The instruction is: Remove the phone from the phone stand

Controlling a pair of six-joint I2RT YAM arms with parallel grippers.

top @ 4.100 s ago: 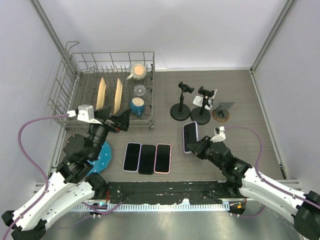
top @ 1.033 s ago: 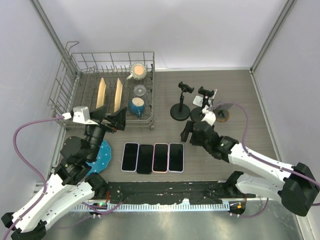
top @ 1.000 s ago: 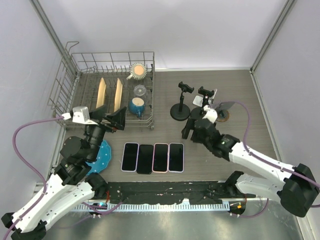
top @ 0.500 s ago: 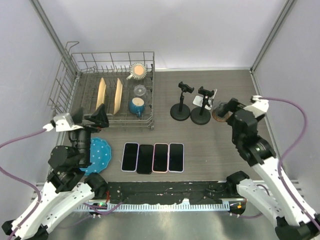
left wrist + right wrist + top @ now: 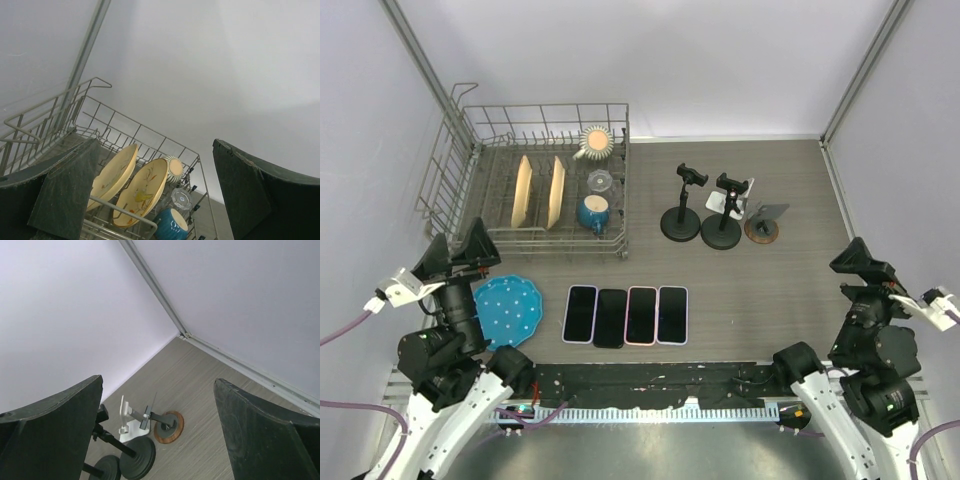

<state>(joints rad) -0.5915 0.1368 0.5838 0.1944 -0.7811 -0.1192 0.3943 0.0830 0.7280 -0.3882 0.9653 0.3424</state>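
Overhead, I see four phones [image 5: 642, 314] lying flat that neither wrist camera catches; left gripper [image 5: 460, 252] and right gripper [image 5: 863, 262] both gape, empty.

We see glossy black glass on the phones [image 5: 642, 314], matt grey wood grain on the table [image 5: 770, 290], thin bare metal wire in the dish rack [image 5: 545, 107] at ten o'clock, and smooth matt black on the phone stands [image 5: 680, 225].

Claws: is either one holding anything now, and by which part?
Nothing held: the left claw and right claw both stand open and empty; four phones lie flat on the table.
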